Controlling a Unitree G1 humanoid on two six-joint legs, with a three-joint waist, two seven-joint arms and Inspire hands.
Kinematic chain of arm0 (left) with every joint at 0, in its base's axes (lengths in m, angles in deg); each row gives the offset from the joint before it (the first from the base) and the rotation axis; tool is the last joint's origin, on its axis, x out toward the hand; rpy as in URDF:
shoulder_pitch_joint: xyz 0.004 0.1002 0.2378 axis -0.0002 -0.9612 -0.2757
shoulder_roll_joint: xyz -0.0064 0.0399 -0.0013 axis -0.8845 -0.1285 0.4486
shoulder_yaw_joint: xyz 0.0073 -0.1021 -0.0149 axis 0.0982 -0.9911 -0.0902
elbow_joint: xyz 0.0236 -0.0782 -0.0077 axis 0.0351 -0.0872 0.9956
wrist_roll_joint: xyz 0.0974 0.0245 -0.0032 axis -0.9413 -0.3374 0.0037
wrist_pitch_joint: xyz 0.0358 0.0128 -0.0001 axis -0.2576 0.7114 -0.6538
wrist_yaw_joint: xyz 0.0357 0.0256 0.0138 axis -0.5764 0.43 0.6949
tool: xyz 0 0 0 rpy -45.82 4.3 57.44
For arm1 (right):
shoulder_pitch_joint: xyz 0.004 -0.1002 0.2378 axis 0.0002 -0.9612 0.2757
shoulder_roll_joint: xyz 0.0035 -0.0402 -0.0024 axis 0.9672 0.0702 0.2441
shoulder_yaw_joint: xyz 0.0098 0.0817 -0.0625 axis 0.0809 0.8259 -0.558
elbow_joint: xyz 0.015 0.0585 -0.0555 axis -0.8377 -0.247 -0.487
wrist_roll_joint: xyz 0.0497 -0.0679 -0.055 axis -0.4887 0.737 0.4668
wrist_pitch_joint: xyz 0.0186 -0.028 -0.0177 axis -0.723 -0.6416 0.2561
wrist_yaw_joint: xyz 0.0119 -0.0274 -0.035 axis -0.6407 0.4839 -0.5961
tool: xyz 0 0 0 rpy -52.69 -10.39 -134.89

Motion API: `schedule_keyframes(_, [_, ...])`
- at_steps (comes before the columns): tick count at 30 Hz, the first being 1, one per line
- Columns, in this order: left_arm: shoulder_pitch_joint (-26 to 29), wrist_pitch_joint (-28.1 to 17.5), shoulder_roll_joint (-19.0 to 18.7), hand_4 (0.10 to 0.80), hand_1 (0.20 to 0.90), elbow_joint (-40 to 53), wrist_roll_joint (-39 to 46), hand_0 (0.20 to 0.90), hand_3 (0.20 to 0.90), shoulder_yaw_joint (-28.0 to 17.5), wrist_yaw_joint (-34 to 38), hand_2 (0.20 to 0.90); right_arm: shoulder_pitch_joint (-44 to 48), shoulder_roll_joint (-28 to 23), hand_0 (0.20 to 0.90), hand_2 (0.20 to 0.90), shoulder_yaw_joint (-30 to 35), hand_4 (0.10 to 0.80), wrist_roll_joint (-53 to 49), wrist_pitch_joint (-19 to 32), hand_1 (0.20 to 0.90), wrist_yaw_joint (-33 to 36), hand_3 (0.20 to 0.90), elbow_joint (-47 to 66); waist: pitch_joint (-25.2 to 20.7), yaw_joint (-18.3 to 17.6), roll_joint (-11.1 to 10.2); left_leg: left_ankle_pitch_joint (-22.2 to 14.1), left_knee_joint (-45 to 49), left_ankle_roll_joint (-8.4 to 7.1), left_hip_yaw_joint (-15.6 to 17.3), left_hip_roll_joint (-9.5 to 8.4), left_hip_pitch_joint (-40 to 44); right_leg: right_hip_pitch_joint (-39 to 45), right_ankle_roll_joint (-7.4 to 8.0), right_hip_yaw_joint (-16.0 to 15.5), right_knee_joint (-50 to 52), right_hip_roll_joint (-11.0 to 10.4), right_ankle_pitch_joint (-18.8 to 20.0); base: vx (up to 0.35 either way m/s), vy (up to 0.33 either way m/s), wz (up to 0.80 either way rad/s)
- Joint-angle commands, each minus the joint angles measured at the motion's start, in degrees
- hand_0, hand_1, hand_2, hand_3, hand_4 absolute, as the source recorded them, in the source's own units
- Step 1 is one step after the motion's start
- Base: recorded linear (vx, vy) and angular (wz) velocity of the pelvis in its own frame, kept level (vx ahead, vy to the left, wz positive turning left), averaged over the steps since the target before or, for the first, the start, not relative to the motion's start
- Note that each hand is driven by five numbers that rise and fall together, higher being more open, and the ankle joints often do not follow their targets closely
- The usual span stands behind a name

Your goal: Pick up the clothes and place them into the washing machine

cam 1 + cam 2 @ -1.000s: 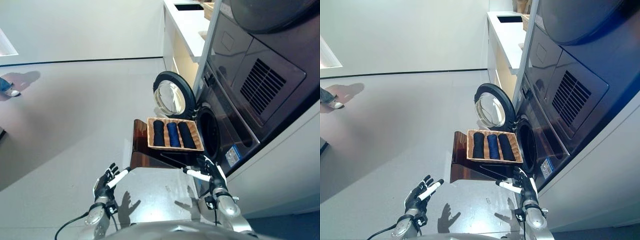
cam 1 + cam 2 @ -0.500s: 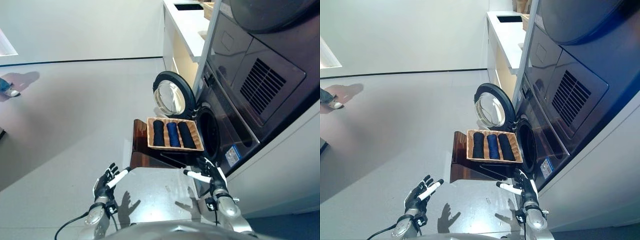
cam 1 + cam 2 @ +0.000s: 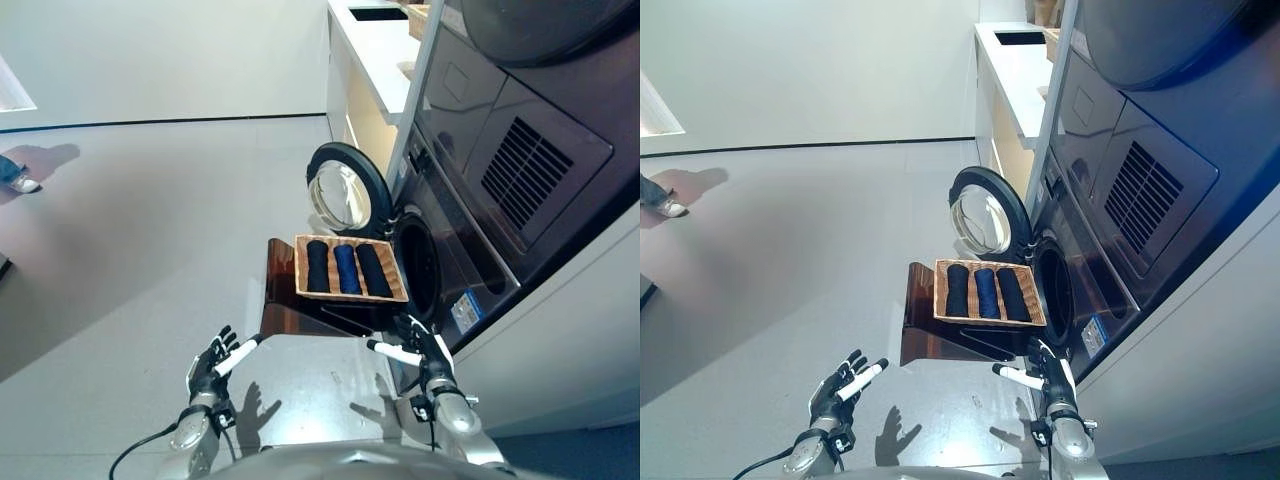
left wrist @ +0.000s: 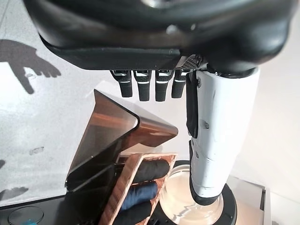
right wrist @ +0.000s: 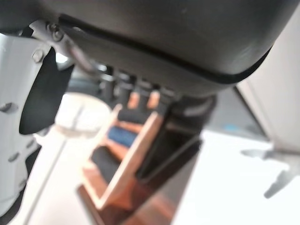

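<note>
Left hand: the left hand [image 3: 212,362] sits at the lower left of the head views, above bare floor [image 3: 140,230], fingers spread and nearly straight, white-covered thumb angled toward the middle. It holds nothing and touches nothing; its own wrist view shows the fingers [image 4: 147,84] hanging free over the floor.
Right hand: the right hand [image 3: 419,345] is at the lower middle-right, just below the stand and close to the washer front. Fingers are loosely extended, white thumb pointing left; empty, no contact visible.
Change from a second ago: none to speak of. Both hands keep the same places and the same spread, and the basket, rolls and door lie as they did.
Stand: a glossy brown stand [image 3: 285,295] stands on the floor at the centre of the frame, just left of the washer opening.
Basket: a shallow wicker basket [image 3: 349,296] rests on top of the stand, tilted toward the camera.
Clothes: three rolled clothes [image 3: 346,269] lie side by side in the basket, a black roll at left, a blue one in the middle, a black one at right.
Washing machine: the washing machine [image 3: 450,260] fills the right of the frame; its drum opening [image 3: 418,263] is dark, contents cannot be told.
Door: the round door [image 3: 345,190] is swung open to the left, above the basket.
Upper left edge: a person's shoe [image 3: 16,178] at the frame border.
</note>
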Motion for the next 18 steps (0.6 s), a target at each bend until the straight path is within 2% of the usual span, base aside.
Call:
schedule_keyframes(1, [6.5, -4.9, -0.9, 0.800, 0.900, 2.1, -1.4, 0.900, 0.900, -1.4, -0.5, 0.900, 6.5, -0.9, 0.900, 0.900, 2.1, 0.800, -1.5, 3.9, 0.900, 0.2, 0.900, 2.8, 1.7, 1.0, -2.3, -4.2, -0.1, -0.22, -1.4, -3.19, 2.1, -2.1, 2.21, 0.6, 1.0, -1.3, 2.6, 0.003, 0.060, -0.07])
schedule_keyframes(4, [6.4, -4.8, -0.9, 0.800, 0.900, 2.5, -1.7, 0.900, 0.900, -1.5, -0.5, 0.900, 6.3, -0.8, 0.900, 0.900, 2.3, 0.800, -1.5, 3.8, 0.900, 0.1, 0.900, 2.9, 2.0, 1.1, -2.3, -4.3, -0.1, 0.30, -1.2, -3.54, 2.1, -2.7, 2.34, 1.0, 2.6, -1.9, 2.2, 0.016, 0.066, -0.03])
schedule_keyframes(7, [6.7, -4.8, -1.3, 0.800, 0.900, 2.8, -1.9, 0.900, 0.900, -1.7, -0.3, 0.900, 6.9, -0.8, 0.900, 0.900, 2.6, 0.800, -1.6, 3.6, 0.900, 0.3, 0.900, 2.6, 2.8, 1.3, -2.3, -5.3, 1.1, 1.46, -1.0, -4.33, 2.1, -4.9, 2.53, 2.2, 7.7, -3.2, 1.4, 0.033, 0.104, -0.09])
schedule_keyframes(10, [7.2, -4.8, -2.2, 0.800, 0.900, 3.7, -2.1, 0.900, 0.900, -2.0, -0.2, 0.900, 7.5, -0.8, 0.900, 0.900, 3.2, 0.800, -2.4, 3.7, 0.900, 0.1, 0.900, 2.9, 3.5, 1.5, -2.3, -7.9, 5.7, 2.68, -1.5, -5.60, 1.1, -6.2, 2.88, 2.1, 12.6, -4.7, 1.2, 0.051, 0.150, -0.06])
schedule_keyframes(12, [7.5, -4.6, -2.6, 0.800, 0.900, 3.9, -2.7, 0.900, 0.900, -2.3, -0.1, 0.900, 6.9, -1.0, 0.900, 0.900, 3.9, 0.800, -2.6, 3.7, 0.900, -0.2, 0.900, 3.6, 3.8, 1.4, -2.3, -9.9, 8.7, 3.59, -2.1, -6.76, 0.8, -7.8, 2.62, 2.2, 17.8, -6.0, 2.8, 0.065, 0.155, 0.05])
schedule_keyframes(13, [7.6, -4.5, -2.9, 0.800, 0.900, 4.5, -3.1, 0.900, 0.900, -2.4, -0.1, 0.900, 6.4, -1.1, 0.900, 0.900, 4.3, 0.800, -2.7, 3.7, 0.900, -0.3, 0.900, 4.1, 4.2, 1.2, -2.2, -10.9, 10.3, 4.29, -2.3, -7.54, 0.6, -9.0, 2.31, 2.8, 21.4, -6.6, 4.8, 0.029, 0.118, 0.08])
schedule_keyframes(14, [7.6, -4.4, -2.9, 0.800, 0.900, 4.6, -3.1, 0.900, 0.900, -2.4, -0.1, 0.900, 6.4, -1.1, 0.900, 0.900, 4.3, 0.800, -2.7, 3.7, 0.900, -0.3, 0.900, 4.2, 4.2, 1.2, -2.3, -11.1, 10.6, 4.34, -2.3, -7.63, 0.4, -9.1, 2.38, 2.9, 21.6, -6.6, 4.7, 0.020, 0.133, 0.11])
schedule_keyframes(16, [7.5, -4.2, -3.5, 0.800, 0.900, 5.7, -3.7, 0.900, 0.900, -2.7, -0.2, 0.900, 5.9, -1.2, 0.900, 0.900, 4.5, 0.800, -2.5, 3.7, 0.900, -0.5, 0.900, 4.7, 5.3, 0.7, -2.0, -12.2, 12.5, 5.30, -2.7, -8.33, 0.5, -12.1, 1.28, 3.3, 27.6, -6.9, 7.5, 0.003, 0.153, 0.10])
schedule_keyframes(18, [7.6, -4.1, -4.0, 0.800, 0.900, 5.5, -4.0, 0.900, 0.900, -3.1, -0.2, 0.900, 5.8, -1.1, 0.900, 0.900, 4.6, 0.800, -2.3, 3.4, 0.900, -0.5, 0.900, 4.7, 6.3, 0.5, -1.5, -13.1, 13.9, 5.69, -1.9, -8.26, 0.9, -14.2, 0.58, 1.5, 31.2, -7.3, 7.8, 0.016, 0.155, 0.03])
